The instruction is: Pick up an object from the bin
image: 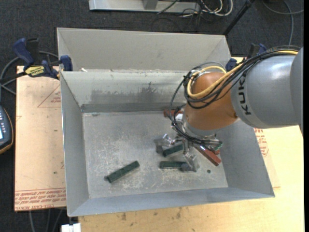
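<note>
Closest to the lens is the grey KUKA arm (pixel 270 88), which enters from the right and bends down into the grey metal bin (pixel 71 144). Its wrist wears a rounded orange cover (pixel 210 105) with yellow and black cables (pixel 193 83) looped over the top. Below that cover the jaws are down at the bin's floor, right of centre, among a small cluster of loose pieces. The cover and the wrist hardware hide them, so it cannot be told whether they are open or closed, nor whether anything sits between them.

A short dark bar (pixel 171 150) lies tilted in the cluster directly under the wrist, with some silvery metal just beside it on the left. A second dark bar (pixel 175 165) lies nearly level just in front of the first, closer to the bin's near wall. A reddish-brown strip (pixel 212 156) slants out from under the wrist on the right side of the cluster. A small red piece (pixel 169 113) pokes out from behind the orange cover, near the back of the floor.

Well apart from all this, a lone dark green bar (pixel 123 171) lies at an angle on the scuffed floor towards the left front. A tiny dark speck (pixel 209 171) sits near the front right corner.
</note>
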Robot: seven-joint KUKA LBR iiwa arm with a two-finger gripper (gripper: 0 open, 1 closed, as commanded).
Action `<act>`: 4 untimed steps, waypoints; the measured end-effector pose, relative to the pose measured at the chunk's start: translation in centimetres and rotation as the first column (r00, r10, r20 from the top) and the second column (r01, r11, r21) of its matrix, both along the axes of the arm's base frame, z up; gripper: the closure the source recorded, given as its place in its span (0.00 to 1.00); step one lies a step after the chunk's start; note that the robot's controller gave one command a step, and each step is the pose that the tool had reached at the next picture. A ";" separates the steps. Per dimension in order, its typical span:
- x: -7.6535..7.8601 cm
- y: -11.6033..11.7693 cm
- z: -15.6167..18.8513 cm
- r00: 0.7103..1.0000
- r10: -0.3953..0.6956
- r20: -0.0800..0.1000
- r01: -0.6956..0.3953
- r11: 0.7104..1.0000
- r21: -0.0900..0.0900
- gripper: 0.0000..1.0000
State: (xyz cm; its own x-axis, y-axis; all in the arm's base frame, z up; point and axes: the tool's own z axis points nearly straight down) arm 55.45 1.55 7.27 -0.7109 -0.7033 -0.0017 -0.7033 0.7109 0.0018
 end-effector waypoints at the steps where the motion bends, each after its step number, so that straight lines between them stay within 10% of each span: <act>1: 0.1 -0.2 0.1 1.000 -0.003 0.004 0.003 1.000 -0.001 1.00; 2: 1.1 1.6 8.4 0.999 0.044 0.012 -0.044 0.999 0.000 1.00; 3: 0.9 1.5 8.0 0.999 0.043 0.002 -0.043 0.999 0.000 0.00; 4: -2.5 0.0 -0.7 0.998 0.064 -0.008 -0.064 0.998 0.000 0.00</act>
State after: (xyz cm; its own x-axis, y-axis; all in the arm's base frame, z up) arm 52.90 1.52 6.53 -0.6642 -0.7475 0.0040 -0.7475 0.6642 0.0069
